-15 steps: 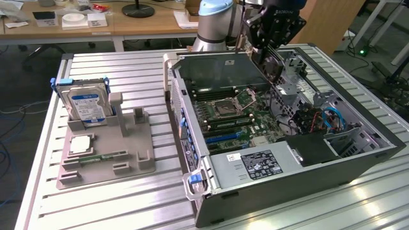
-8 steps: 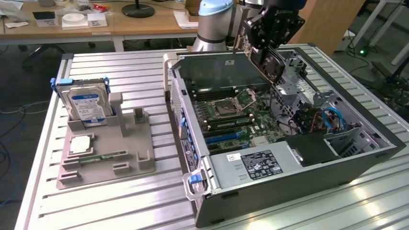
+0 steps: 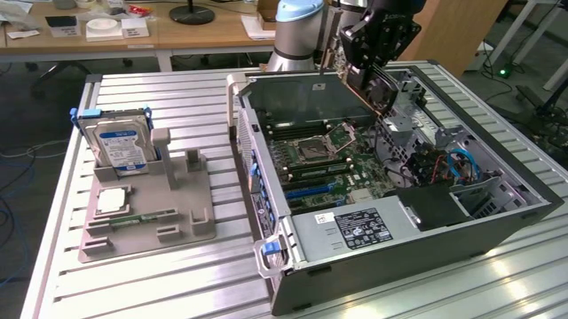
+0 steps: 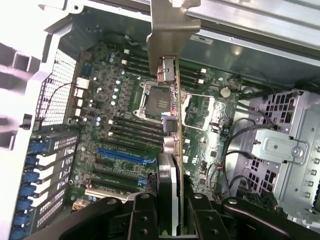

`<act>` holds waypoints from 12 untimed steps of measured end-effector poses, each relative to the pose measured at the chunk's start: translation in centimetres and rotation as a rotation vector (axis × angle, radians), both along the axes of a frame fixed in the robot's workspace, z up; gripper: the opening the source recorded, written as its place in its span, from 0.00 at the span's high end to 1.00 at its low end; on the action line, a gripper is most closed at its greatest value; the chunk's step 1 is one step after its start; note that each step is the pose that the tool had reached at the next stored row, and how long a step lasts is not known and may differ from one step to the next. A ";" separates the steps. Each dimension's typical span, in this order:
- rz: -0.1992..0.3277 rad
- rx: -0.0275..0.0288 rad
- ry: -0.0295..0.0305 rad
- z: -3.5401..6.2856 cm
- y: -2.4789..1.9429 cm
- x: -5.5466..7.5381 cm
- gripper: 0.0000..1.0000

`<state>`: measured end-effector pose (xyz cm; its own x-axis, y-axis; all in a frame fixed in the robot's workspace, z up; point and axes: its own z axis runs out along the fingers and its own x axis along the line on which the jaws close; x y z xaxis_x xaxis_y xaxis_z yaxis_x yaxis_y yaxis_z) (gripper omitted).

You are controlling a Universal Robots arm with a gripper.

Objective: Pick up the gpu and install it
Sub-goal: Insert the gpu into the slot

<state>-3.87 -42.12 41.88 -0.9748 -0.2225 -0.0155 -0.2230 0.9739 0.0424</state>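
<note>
The gripper (image 3: 371, 56) is up over the open computer case (image 3: 497, 219), and it has the gpu (image 3: 377, 90) firmly clamped. The card is off the table and hanging tilted in the air above the far end of the case, its black cooler face showing.

From the wrist, the gpu (image 4: 171, 120) is seen edge-on. The gripper (image 4: 172, 220) has its two black fingers (image 4: 142, 215) pressing in from either side, with the cooler on one face and the thin green board on the other. The silver end bracket (image 4: 172, 30) juts out at the card's far end, toward the wall of the case.

Under the card lies the motherboard (image 4: 125, 115), the processor socket (image 4: 152, 97) just beside the card's edge. The long blue slot (image 4: 122, 156) sits off to one side of it — the card is over the board, not seated in any slot.

At the near end of the case sits the power supply (image 3: 355, 229), label up.

On the exterior view's left, well apart from the case, a grey holder (image 3: 169, 193) rests on the slatted metal table (image 3: 151, 93). It carries a hard drive (image 3: 122, 147) standing upright with its blue-white label facing out. A processor chip (image 3: 116, 199) lies flat there, and a narrow green memory stick (image 3: 142, 218) is just beside it.
</note>
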 end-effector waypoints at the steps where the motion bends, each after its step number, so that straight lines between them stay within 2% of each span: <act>1: 0.011 0.0000 0.0000 0.00 0.00 0.0 0.72; 12: 0.123 0.0001 0.0000 0.00 0.00 0.0 0.72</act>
<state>-3.87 -42.12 41.88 -0.9402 -0.3403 -0.0156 -0.3407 0.9392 0.0425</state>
